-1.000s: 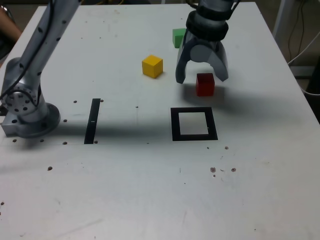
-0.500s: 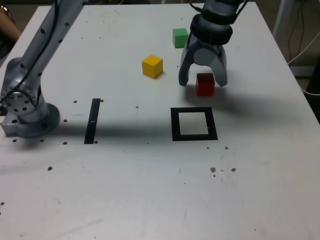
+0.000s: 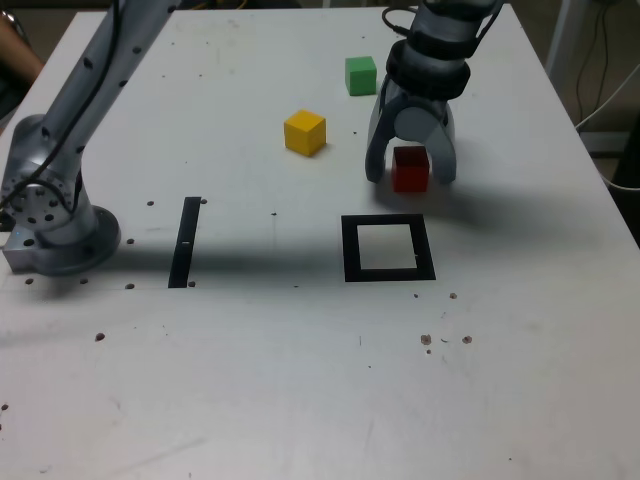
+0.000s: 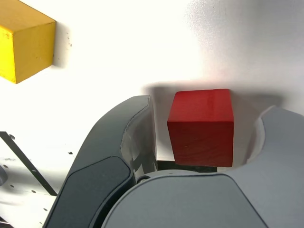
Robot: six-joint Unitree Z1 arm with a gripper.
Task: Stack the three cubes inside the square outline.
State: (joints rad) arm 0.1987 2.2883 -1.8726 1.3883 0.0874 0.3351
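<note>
Only the exterior view shows the green cube [image 3: 360,75] and the whole square outline [image 3: 388,248]; the wrist view shows clear gaps beside the red cube [image 4: 203,127]. That cube sits just behind the outline, between the open gripper [image 3: 410,170] fingers, which have descended around it. The yellow cube [image 3: 305,132] lies toward the exterior view's left.

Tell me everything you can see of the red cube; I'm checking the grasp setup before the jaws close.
The red cube is a small matte block, solid red, faint grain in the wrist view. It sits flat and upright on the white table, just beyond the square outline, not inside it. The open gripper straddles it, one jaw on each side; the wrist view shows a gap at both, so nothing but the table touches it.
</note>
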